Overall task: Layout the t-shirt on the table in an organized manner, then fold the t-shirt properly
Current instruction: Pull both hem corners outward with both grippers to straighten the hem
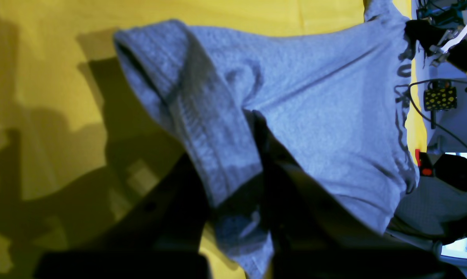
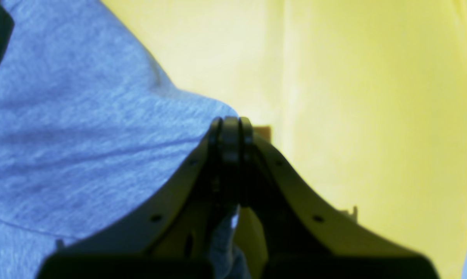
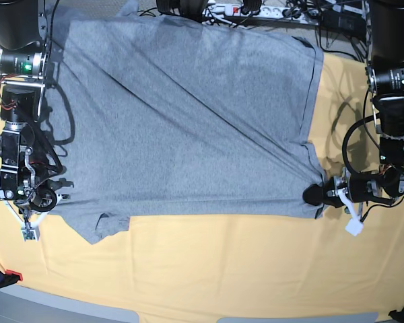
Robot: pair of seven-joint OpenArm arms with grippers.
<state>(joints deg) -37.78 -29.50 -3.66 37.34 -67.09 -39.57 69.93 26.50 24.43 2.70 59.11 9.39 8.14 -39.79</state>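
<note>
The grey t-shirt [image 3: 188, 121] lies spread wide over the yellow table [image 3: 222, 269], plain side up, with diagonal creases. My left gripper [image 3: 318, 195] is shut on the shirt's near right corner. In the left wrist view the fabric [image 1: 314, 108] rises in a tent from the table [image 1: 43, 77] and runs between the dark fingers of that gripper [image 1: 237, 174]; dark shadows show at its far edge. My right gripper [image 3: 56, 198] is at the shirt's left edge by the sleeve. In the right wrist view it [image 2: 231, 124] is shut on the shirt [image 2: 62, 135] above the table [image 2: 373, 116].
A power strip and cables [image 3: 249, 10] lie along the back edge behind the shirt. The table's grey front edge [image 3: 67, 303] runs along the bottom, with a red and black clamp [image 3: 0, 277] at the near left. Equipment and cables [image 1: 440, 99] stand beyond the table's side.
</note>
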